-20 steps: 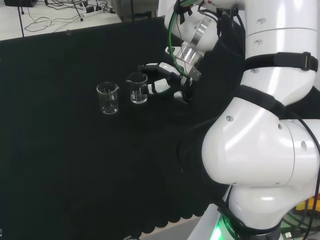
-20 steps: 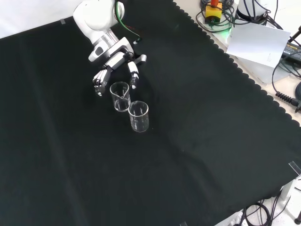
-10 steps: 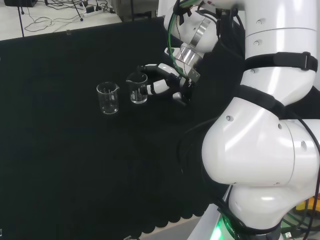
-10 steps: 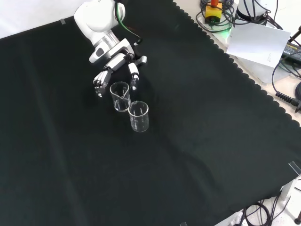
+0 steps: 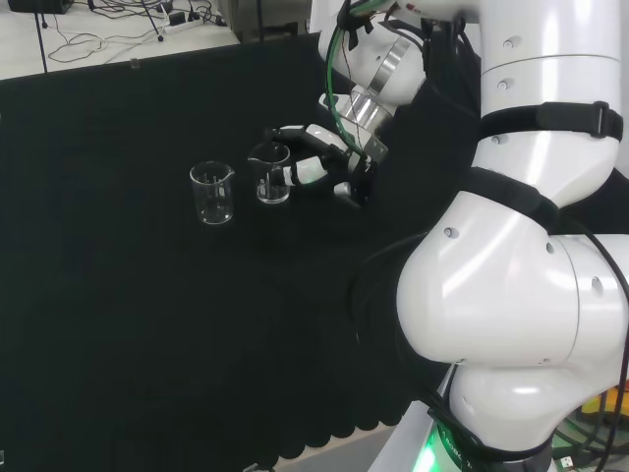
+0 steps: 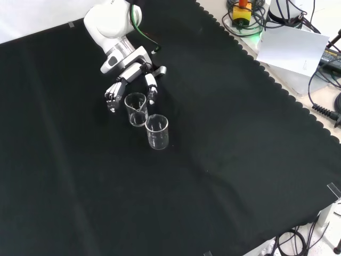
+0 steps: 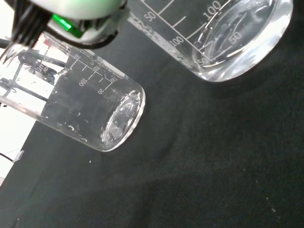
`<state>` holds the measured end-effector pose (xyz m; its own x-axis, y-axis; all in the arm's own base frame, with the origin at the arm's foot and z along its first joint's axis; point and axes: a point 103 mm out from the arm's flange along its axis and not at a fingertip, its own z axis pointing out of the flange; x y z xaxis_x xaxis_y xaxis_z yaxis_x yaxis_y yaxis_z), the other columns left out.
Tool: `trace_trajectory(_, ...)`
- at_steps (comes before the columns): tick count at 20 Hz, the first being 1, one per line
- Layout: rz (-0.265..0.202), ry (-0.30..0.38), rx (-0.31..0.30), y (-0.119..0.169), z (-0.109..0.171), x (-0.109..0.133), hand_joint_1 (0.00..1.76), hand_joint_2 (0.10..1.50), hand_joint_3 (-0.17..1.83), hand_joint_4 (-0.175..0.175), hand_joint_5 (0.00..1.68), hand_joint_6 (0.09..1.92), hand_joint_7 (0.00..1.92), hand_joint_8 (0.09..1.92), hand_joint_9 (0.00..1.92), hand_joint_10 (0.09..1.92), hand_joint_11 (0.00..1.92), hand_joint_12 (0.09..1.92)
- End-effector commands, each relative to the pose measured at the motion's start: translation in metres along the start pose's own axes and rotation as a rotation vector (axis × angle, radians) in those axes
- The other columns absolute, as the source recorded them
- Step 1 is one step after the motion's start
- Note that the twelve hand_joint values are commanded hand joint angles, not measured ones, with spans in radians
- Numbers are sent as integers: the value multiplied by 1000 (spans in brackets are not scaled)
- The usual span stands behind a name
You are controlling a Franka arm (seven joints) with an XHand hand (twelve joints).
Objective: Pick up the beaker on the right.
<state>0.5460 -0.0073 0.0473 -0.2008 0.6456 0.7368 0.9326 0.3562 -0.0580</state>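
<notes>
Two clear glass beakers stand upright on the black cloth. In the head view the right beaker (image 5: 270, 174) stands close to the left one (image 5: 211, 194). The hand (image 5: 316, 161) reaches the right beaker from the right, open. Its fingers (image 5: 286, 134) pass behind the glass and its thumb (image 5: 301, 174) lies at the near side. In the front view that same beaker (image 6: 136, 109) is the farther one, with the hand (image 6: 130, 77) just above it, the fingers (image 6: 111, 97) to its left and the thumb (image 6: 151, 87) to its right. The wrist view has this beaker (image 7: 228, 38) close and the other beaker (image 7: 90, 114) beyond.
The arm's white links (image 5: 521, 246) take up the head view's right side. The other beaker (image 6: 157, 132) stands just in front of the hand's beaker in the front view. Cables, a paper sheet (image 6: 295, 48) and devices lie off the cloth's scalloped edge at the front view's upper right.
The hand has crept a little closer to the right beaker, leftward in the head view, so its fingers and thumb now flank the glass more. Both beakers stand where they were.
</notes>
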Motion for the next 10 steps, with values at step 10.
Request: trace_trajectory(10,-7,24,-17,6,10,2,899,529,578,-39,496,87,284,636,390,604,0,1373)
